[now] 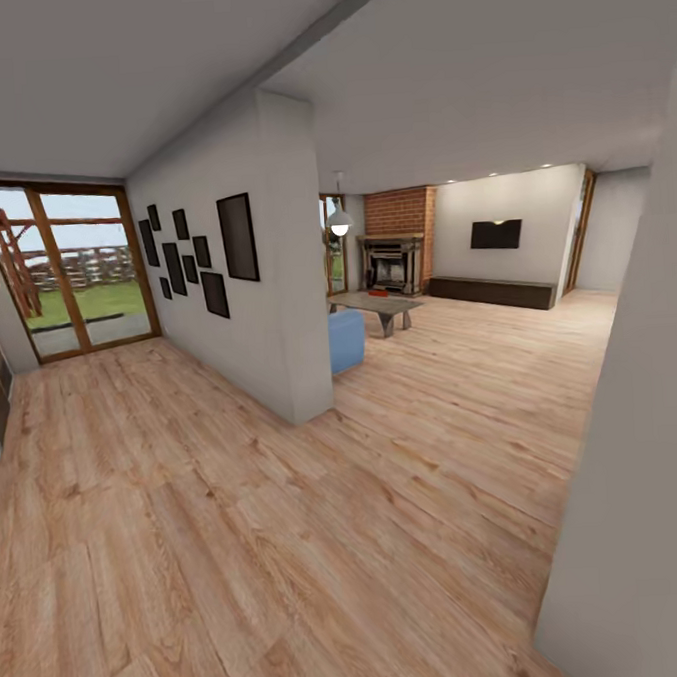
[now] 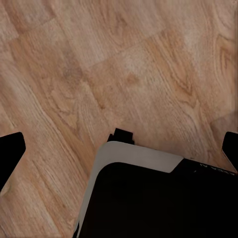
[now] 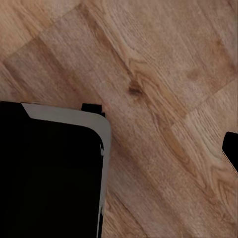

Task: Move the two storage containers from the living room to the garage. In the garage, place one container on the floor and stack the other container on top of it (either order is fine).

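Where planks end, a fireplace (image 1: 394, 263) stands.

One fireplace (image 1: 393, 262), one TV (image 1: 496, 234), one long cabinet (image 1: 492, 291), one low table (image 1: 376, 306), one blue seat (image 1: 347, 339), one hanging lamp (image 1: 340, 221) and one glazed door (image 1: 69, 270). Nine dark frames (image 1: 238, 236) hang on one wall (image 1: 238, 335).

You'll find no legible text, label, brand, number or sign anywhere in these views.
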Robot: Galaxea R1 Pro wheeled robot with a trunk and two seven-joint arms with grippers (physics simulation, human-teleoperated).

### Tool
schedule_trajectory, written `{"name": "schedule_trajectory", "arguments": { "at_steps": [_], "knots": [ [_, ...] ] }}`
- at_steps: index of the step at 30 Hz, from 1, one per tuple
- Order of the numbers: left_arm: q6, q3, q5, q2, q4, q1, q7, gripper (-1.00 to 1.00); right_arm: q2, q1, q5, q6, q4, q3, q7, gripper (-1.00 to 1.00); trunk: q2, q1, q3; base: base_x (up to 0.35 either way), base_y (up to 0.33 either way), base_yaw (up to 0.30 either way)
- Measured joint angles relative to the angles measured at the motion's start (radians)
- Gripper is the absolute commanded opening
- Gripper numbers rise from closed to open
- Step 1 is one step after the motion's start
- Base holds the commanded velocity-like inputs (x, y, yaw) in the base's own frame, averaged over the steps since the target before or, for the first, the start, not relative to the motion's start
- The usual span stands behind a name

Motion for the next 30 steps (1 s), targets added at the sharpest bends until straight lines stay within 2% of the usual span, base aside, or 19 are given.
{"name": "schedule_trajectory", "arguments": {
  "at_steps": [15, 30],
  "knots": [
    [0.0, 0.003, 0.002, 0.0, 0.0, 0.0, 0.001, 1.0, 0.0, 0.0, 0.011, -0.006, 0.0, 0.007, 0.014, 1.0, 0.0, 0.0, 0.0, 0.322, 0.0, 0.0],
    [-0.002, 0.004, 0.003, 0.001, 0.0, 0.0, 0.001, 1.0, 0.0, 0.0, 0.001, -0.007, 0.0, -0.002, -0.001, 1.0, 0.0, 0.0, 0.0, 0.322, 0.0, 0.0]
  ]
}}
